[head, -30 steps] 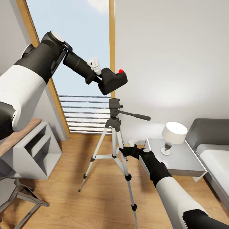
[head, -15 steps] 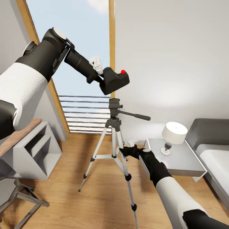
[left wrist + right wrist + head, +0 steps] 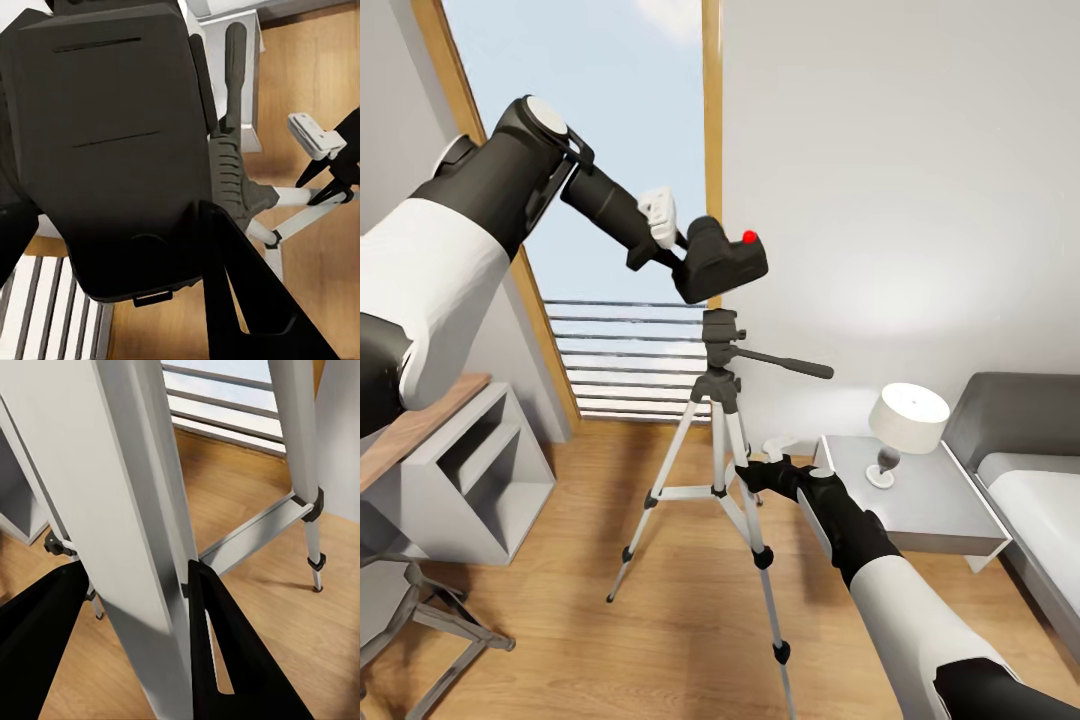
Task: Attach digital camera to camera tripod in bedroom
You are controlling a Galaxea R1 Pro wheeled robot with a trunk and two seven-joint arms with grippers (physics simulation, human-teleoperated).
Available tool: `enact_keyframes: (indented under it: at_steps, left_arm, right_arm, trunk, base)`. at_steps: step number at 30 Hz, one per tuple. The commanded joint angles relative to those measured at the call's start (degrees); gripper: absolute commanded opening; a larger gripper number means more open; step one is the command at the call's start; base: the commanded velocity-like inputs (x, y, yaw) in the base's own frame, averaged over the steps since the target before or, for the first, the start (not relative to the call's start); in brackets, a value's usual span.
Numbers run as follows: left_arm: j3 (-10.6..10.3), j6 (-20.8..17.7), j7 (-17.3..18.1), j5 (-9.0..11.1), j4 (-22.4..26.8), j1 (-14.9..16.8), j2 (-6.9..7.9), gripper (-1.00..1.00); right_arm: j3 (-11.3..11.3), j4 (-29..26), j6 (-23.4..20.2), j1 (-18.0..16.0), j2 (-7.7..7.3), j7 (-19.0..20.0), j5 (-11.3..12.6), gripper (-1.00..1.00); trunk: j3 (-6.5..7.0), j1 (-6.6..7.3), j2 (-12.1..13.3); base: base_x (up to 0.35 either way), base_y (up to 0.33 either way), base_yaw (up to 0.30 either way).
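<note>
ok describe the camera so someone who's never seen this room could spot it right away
Start at the tall wood-framed window and find the silver-legged tripod standing in front of it. Just above the tripod's dark grey head, held in the air by the left gripper, is the camera. It is a small black box with a red button on top, unlike the grey head with its long handle below.

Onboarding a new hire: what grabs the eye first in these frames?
The digital camera, black with a red button, held by the left gripper just above the dark grey head of the camera tripod, in front of the tall window. Next, the right gripper clamped on a silver tripod leg, beside a nightstand with a white lamp.
</note>
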State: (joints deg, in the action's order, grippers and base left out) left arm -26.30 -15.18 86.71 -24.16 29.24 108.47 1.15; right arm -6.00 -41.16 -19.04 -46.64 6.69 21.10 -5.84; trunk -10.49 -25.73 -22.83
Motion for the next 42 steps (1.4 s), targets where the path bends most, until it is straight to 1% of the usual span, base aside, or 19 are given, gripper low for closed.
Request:
enact_keyframes:
  at_steps: [1, 7, 8, 14, 22, 23, 27, 33, 42]
  left_arm:
    - [-0.36, 0.4, 0.46, -0.04, -0.12, 0.08, 0.05, -1.0]
    - [-0.67, 2.84, 0.51, 0.03, -0.63, 0.08, 0.08, -1.0]
    - [-0.68, 3.7, 0.53, 0.07, -0.78, 0.08, 0.12, -1.0]
    - [-0.75, 4.4, 0.56, 0.03, -0.84, 0.08, 0.19, -1.0]
    - [-0.77, 4.18, 0.57, 0.0, -1.07, 0.08, 0.2, -1.0]
    - [-1.41, 3.84, 0.57, -0.12, -3.77, 0.08, 0.11, -1.0]
    - [-3.14, 3.85, 0.52, -0.26, -6.69, 0.08, -0.18, -1.0]
    - [-4.31, 3.86, 0.49, -0.27, -7.9, 0.08, -0.4, -1.0]
    - [-4.5, 3.95, 0.48, -0.12, -8.08, 0.08, -0.37, -1.0]
  right_arm:
    - [0.02, 1.78, 0.02, -0.03, 0.0, -0.97, -3.41, -1.0]
    - [0.09, 1.8, -0.02, -0.03, 0.0, -0.97, -3.34, -1.0]
    - [0.1, 1.8, -0.03, -0.03, -0.01, -0.96, -3.32, -1.0]
    - [0.08, 1.82, 0.03, -0.03, -0.01, -0.9, -3.26, -1.0]
    - [0.1, 1.82, 0.05, -0.03, -0.01, -0.81, -3.22, -1.0]
    - [0.11, 1.83, 0.05, -0.03, -0.01, -0.86, -3.22, -1.0]
    - [0.11, 1.84, 0.05, -0.03, -0.01, -0.92, -3.22, -1.0]
    - [0.11, 1.84, 0.05, -0.03, -0.01, -0.96, -3.22, -1.0]
    - [0.03, 1.87, 0.05, -0.03, -0.01, -0.97, -3.22, -1.0]
  trunk:
    - [-0.13, -0.05, -0.09]
    - [-0.13, -0.05, -0.09]
    - [-0.13, -0.05, -0.09]
    - [-0.13, -0.05, -0.09]
    - [-0.13, -0.05, -0.09]
    - [-0.13, -0.05, -0.09]
    - [-0.13, -0.05, -0.09]
    - [-0.13, -0.05, -0.09]
    - [-0.13, -0.05, -0.09]
  base:
    - [0.0, 0.0, 0.0]
    - [0.0, 0.0, 0.0]
    - [0.0, 0.0, 0.0]
    - [0.0, 0.0, 0.0]
    - [0.0, 0.0, 0.0]
    - [0.0, 0.0, 0.0]
    - [0.0, 0.0, 0.0]
    - [0.0, 0.0, 0.0]
    - [0.0, 0.0, 0.0]
